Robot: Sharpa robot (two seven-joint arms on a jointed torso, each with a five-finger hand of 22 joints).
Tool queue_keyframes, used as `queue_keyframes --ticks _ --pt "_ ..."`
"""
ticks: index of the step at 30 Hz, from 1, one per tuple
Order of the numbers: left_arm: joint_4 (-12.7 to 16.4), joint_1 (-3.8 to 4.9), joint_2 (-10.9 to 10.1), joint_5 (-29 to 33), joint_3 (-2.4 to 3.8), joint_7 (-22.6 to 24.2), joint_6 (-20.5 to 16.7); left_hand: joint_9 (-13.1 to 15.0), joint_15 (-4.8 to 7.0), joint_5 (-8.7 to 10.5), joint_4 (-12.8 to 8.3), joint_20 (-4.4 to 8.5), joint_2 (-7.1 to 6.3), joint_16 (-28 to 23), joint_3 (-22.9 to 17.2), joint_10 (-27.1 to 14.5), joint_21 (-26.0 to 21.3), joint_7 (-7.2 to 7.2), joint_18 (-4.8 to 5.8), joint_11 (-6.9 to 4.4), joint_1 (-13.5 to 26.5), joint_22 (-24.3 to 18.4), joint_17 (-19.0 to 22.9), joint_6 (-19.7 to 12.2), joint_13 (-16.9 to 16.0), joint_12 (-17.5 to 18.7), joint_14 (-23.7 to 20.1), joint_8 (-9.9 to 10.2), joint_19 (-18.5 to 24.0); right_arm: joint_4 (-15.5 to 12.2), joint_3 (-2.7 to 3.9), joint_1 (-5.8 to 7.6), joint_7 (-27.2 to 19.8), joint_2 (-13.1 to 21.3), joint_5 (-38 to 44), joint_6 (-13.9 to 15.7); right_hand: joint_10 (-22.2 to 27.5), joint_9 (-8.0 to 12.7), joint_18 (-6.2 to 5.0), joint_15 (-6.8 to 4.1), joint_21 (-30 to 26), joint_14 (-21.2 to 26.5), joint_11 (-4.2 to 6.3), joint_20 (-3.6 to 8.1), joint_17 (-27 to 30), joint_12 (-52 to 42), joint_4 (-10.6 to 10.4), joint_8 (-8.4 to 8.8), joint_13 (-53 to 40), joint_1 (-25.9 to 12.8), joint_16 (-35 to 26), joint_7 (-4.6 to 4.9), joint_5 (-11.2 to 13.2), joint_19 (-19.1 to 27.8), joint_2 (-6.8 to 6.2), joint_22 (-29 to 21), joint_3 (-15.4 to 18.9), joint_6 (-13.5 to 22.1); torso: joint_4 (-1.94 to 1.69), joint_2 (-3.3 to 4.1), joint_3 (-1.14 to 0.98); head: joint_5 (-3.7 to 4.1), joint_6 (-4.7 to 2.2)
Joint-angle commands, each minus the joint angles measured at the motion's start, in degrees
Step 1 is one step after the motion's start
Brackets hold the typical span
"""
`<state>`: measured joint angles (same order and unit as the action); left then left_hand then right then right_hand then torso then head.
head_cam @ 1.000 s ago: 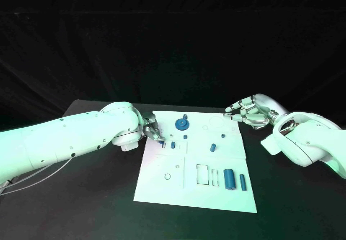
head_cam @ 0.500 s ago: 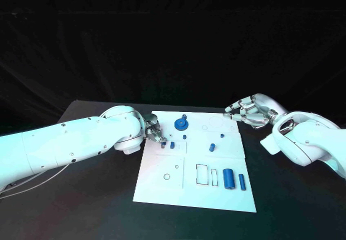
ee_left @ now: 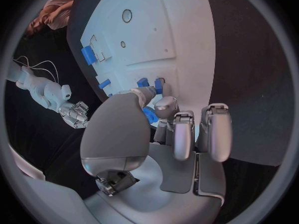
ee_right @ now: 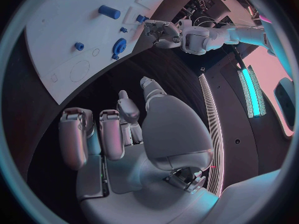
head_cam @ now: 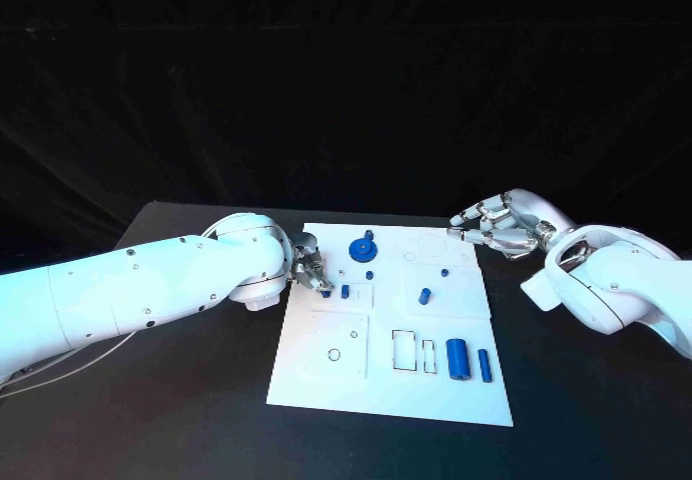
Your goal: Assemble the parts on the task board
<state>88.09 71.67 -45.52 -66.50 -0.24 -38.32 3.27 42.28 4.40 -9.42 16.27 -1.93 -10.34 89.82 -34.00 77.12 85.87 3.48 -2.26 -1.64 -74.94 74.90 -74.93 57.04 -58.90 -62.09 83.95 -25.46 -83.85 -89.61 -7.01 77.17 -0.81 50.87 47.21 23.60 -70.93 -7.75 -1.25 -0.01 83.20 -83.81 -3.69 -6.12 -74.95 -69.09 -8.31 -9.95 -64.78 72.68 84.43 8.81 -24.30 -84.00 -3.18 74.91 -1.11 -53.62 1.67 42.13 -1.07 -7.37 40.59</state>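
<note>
board (head_cam: 346,340): white plate in the middle of the frame, lying flat on the table.
parts: a blue gear (head_cam: 362,247) near the board's top, a small peg (head_cam: 424,295) in the middle, two long blue bars (head_cam: 459,358) at lower right.
left hand (head_cam: 307,270): at the board's left edge, pinching a small blue part (ee_left: 149,115) between its fingertips.
right hand (head_cam: 498,228): above the board's upper right corner, fingers curled in, holding nothing.
table (head_cam: 173,420): black and flat.
room: dark black cloth behind the table.
</note>
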Motion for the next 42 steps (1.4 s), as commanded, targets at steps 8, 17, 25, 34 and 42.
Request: queue_keyframes --ticks 8,17,25,34,42 --pt "-0.2 -0.03 0.2 -2.2 0.02 -1.4 2.2 0.7 0.31 -0.12 -9.4 0.08 -0.86 0.2 -9.8 0.7 0.4 -0.98 0.55 -0.1 0.0 8.5 -15.1 1.3 -0.2 -0.3 6.1 -0.4 -1.4 0.0 -0.01 -0.16 -0.5 0.0 0.3 -0.1 0.2 0.1 -0.67 -0.41 -0.2 -4.0 -0.11 0.33 -5.9 0.2 -0.2 -0.27 -0.1 -0.2 -0.2 -0.19 -0.2 -1.3 0.34 10.5 0.0 0.0 0.01 0.01 -0.03 -0.07 -0.13" --pt "-0.3 -0.04 0.3 -2.4 0.02 -2.1 0.8 0.8 0.34 -0.13 -9.5 0.1 -0.96 0.2 -10.0 0.9 0.5 -1.04 0.58 -0.15 0.2 8.6 -15.1 1.4 -0.4 -0.4 6.1 -0.6 -1.5 -0.1 -0.01 -0.18 -0.6 0.0 0.3 0.0 0.2 0.1 -0.67 -0.41 -0.2 -4.0 -0.11 0.33 -5.9 0.2 -0.2 -0.27 -0.1 -0.2 -0.2 -0.19 -0.2 -1.3 0.34 10.5 0.0 0.0 0.07 0.06 -0.05 -0.15 -0.22" --pt "-0.3 -0.04 0.4 -2.3 0.01 -2.2 0.2 0.8 0.36 -0.13 -9.4 0.11 -0.98 0.2 -10.1 0.9 0.5 -1.07 0.58 -0.17 0.3 8.6 -15.1 1.5 -0.4 -0.4 6.1 -0.6 -1.5 -0.2 -0.01 -0.18 -0.6 0.1 0.3 0.0 0.2 0.1 -0.67 -0.41 -0.2 -4.0 -0.11 0.33 -5.9 0.2 -0.2 -0.27 -0.1 -0.2 -0.2 -0.19 -0.2 -1.3 0.34 10.5 0.0 0.0 0.05 0.05 -0.06 -0.11 -0.18" --pt "0.1 -0.05 0.6 -2.4 0.01 -2.1 -0.5 0.9 0.38 -0.14 -9.4 0.13 -0.97 0.2 -10.3 1.1 0.5 -1.12 0.59 -0.21 0.4 8.7 -15.1 1.6 -0.5 -0.6 6.1 -0.7 -1.6 -0.2 -0.01 -0.18 -0.6 0.1 0.3 0.0 0.2 0.1 -0.67 -0.41 -0.2 -4.0 -0.11 0.33 -5.9 0.2 -0.2 -0.27 -0.1 -0.2 -0.2 -0.19 -0.2 -1.3 0.34 10.5 0.0 0.0 0.08 0.03 -0.06 -0.09 -0.09" --pt "0.1 -0.05 0.6 -2.9 0.01 -2.4 1.6 0.9 0.39 -0.14 -9.4 0.13 -0.99 0.2 -10.4 1.1 0.5 -1.13 0.6 -0.23 0.5 8.7 -15.1 1.6 -0.4 -0.5 6.1 -0.7 -1.6 -0.2 -0.01 -0.18 -0.5 0.1 0.3 -0.1 0.2 0.1 -0.67 -0.41 -0.2 -4.0 -0.11 0.33 -5.9 0.2 -0.2 -0.27 -0.1 -0.2 -0.2 -0.19 -0.2 -1.3 0.34 10.5 0.0 0.0 0.03 0.04 -0.04 0.0 -0.04"
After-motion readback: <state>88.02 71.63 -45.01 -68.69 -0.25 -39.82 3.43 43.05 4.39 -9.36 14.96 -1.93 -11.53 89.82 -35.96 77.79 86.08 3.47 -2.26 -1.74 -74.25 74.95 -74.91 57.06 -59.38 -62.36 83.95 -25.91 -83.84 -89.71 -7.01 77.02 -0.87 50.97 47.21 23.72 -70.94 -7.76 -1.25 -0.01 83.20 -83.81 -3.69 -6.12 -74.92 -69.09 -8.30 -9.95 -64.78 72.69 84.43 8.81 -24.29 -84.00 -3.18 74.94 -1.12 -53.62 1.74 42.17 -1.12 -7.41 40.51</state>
